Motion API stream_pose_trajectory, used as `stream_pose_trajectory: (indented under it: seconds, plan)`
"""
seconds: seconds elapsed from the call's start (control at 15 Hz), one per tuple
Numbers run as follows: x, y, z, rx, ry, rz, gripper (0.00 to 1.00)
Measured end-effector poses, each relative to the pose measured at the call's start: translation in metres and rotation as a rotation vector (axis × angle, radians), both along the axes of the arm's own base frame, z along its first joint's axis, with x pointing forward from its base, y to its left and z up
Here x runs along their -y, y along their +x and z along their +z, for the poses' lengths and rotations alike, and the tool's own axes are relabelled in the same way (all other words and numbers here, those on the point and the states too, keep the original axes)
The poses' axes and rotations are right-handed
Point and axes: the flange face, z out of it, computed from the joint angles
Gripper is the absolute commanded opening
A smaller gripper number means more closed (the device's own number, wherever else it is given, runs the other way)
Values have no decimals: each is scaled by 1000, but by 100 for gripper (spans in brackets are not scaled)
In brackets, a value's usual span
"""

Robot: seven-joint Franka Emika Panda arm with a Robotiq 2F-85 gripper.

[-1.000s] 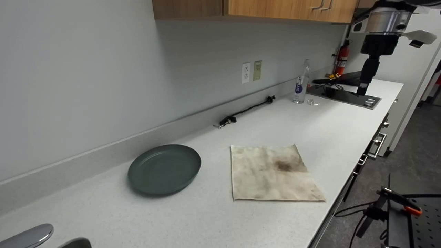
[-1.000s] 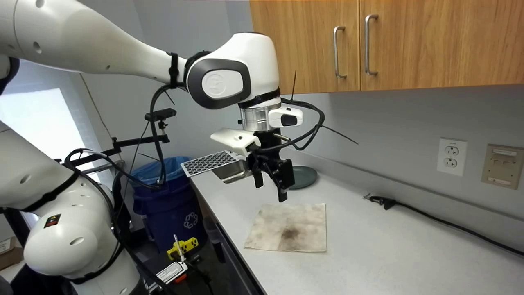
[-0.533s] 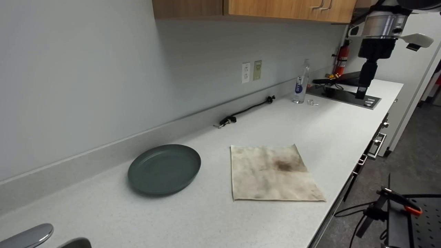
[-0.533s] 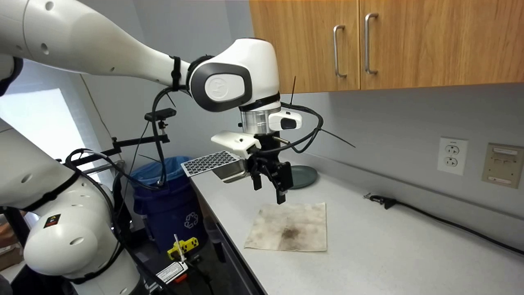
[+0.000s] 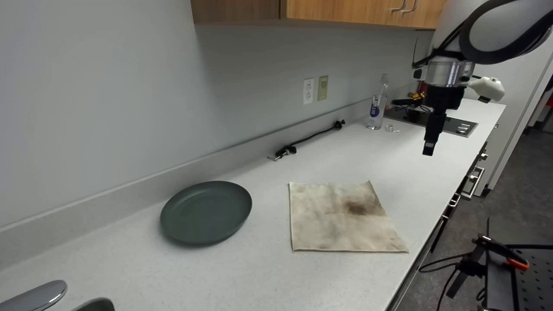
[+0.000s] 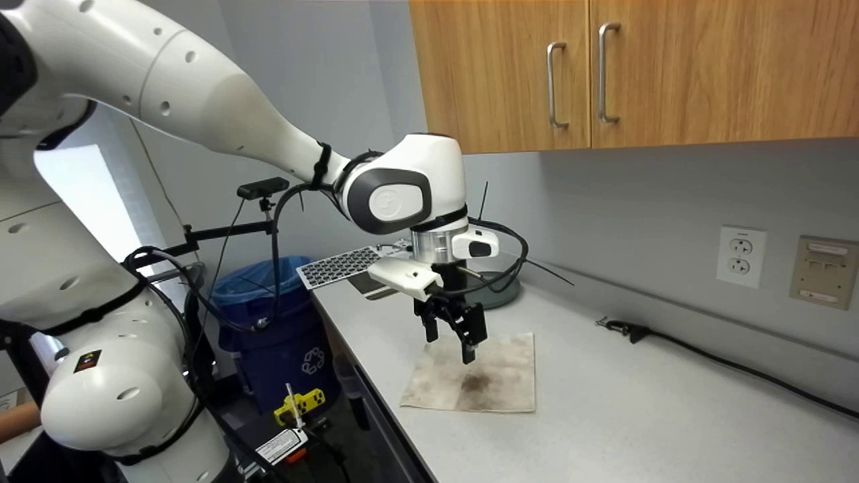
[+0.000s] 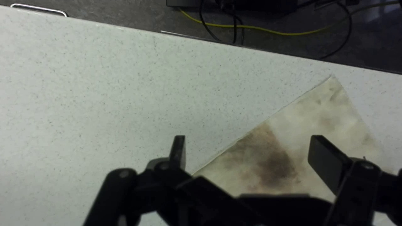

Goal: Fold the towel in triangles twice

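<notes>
One towel [image 5: 324,224]: off-white, blotched, roughly square, with a dark stain [image 5: 356,208]; lies flat on the counter [image 5: 242,276], no triangular fold seen, no part raised

One claw [image 6: 449,347]: black; fingers [image 7: 328,163] spread well apart, gripping nothing; hangs in the air, touching neither towel nor counter, and shows in an exterior view at about eleven o'clock from the towel's middle

Surroundings, in an exterior view, clock centred on the towel: dark green plate [image 5: 206,212] at nine o'clock, near but not touching; transparent bottle [image 5: 376,108], upright, between twelve and one o'clock, well apart

Step in hand, as judged: approach to the first triangle, towel not yet taken hold of; neither of the two folds made

Next move, as judged: the corner [image 7: 332,83] near the counter's edge shows in the wrist view between one and two o'clock from the claw; if that one is meant, the claw needs a shift that way, then lowering, a clench on the towel, a lift, and a carry along the diagonal to the corner opposite; which corner is intended cannot be told

Remark, as judged: the towel looks thin and lies close to the counter, so the fingers probably must come right down to the surface; a shallow pinch may slip off
</notes>
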Motion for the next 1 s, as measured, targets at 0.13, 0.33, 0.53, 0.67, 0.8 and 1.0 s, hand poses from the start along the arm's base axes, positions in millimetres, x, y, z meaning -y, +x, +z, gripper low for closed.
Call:
stream_pose_trajectory:
  seconds: [0.13,0.33,0.53,0.67,0.8,1.0]
  plan:
    - [-3,12,-26,0,-8,-15,100]
    - [-10,28,-61,-21,4,-35,100]
    - [-13,38,-74,-37,6,-41,100]
    - [-13,40,-74,-35,6,-42,100]
    - [-12,40,-73,-34,5,-42,100]
    - [-12,41,-75,-22,34,-69,100]
